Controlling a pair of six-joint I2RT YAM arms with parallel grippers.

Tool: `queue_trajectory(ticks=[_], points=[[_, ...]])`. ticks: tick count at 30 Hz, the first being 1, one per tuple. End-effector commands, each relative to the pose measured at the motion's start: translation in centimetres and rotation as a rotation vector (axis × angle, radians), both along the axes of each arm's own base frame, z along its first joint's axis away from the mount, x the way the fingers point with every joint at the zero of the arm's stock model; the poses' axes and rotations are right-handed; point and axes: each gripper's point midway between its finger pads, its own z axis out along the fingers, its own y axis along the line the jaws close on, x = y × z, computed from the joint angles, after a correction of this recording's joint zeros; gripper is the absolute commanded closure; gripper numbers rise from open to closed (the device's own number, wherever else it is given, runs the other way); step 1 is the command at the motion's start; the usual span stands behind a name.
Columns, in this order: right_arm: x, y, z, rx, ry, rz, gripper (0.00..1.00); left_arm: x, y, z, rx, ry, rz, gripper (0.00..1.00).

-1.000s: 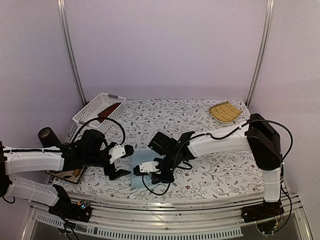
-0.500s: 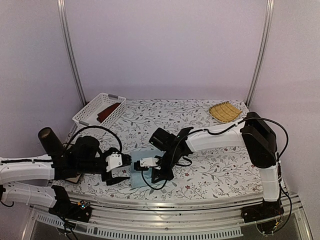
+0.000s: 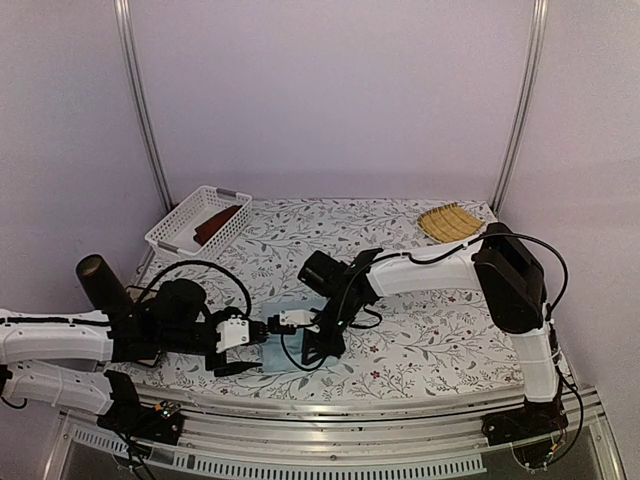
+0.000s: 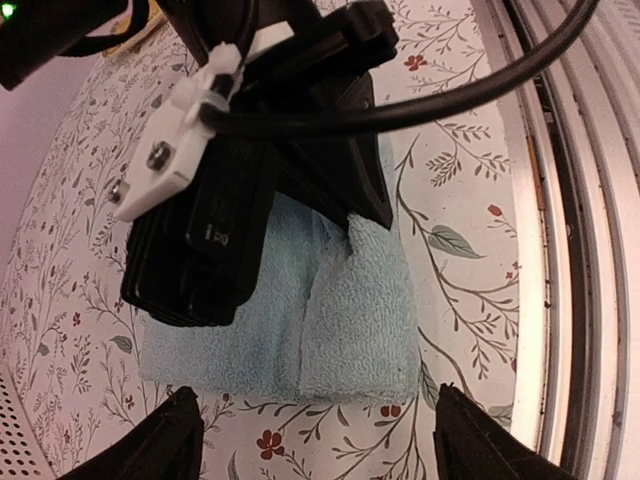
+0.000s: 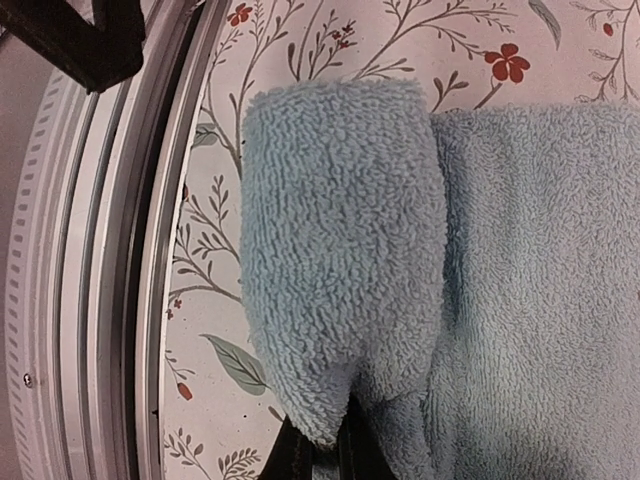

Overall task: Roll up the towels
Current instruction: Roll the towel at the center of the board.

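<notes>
The light blue towel (image 3: 283,347) lies flat on the table (image 3: 430,340), near the front edge and a little left of centre. The side nearest the front rail is turned over into a thick, soft fold. That fold narrows at one end into the right tool (image 5: 318,456), whose fingers are together and clamped on the terry cloth. The rest of the towel is spread out beside the fold.

The left tool (image 4: 315,425) hovers above the table at the towel's other end, just beside it. Its fingers stand apart with only the flowered table cover between them, and they do not touch the cloth.

The rust-red towel (image 3: 216,222) is well apart from all this, lying in a white basket (image 3: 178,238) at the back left of the table. A yellow mat (image 3: 448,222) rests in the back right corner.
</notes>
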Motion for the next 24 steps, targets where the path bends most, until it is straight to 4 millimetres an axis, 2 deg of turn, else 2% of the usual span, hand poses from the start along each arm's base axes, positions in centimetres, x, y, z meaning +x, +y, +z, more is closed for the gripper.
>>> queue_trajectory(ticks=[1,5,12,17,24], points=[[0.3,-1.0,-2.7,-0.077,0.035,-0.025,0.96,-1.4,-0.3,-1.1,0.024,0.017,-0.061,0.20],[0.6,-1.0,-2.6,-0.073,0.040,-0.029,0.96,-2.0,-0.6,-2.2,0.061,0.037,-0.084,0.20],[0.4,-1.0,-2.8,-0.075,0.059,-0.027,0.96,-1.5,-0.9,-4.5,0.174,0.024,-0.054,0.19],[0.5,-0.9,-2.8,-0.073,0.060,-0.029,0.96,-1.1,-1.5,-4.6,0.159,0.005,-0.025,0.20],[0.5,-1.0,-3.0,-0.075,0.063,-0.029,0.96,-2.1,-2.4,-4.8,0.142,-0.005,-0.045,0.20]])
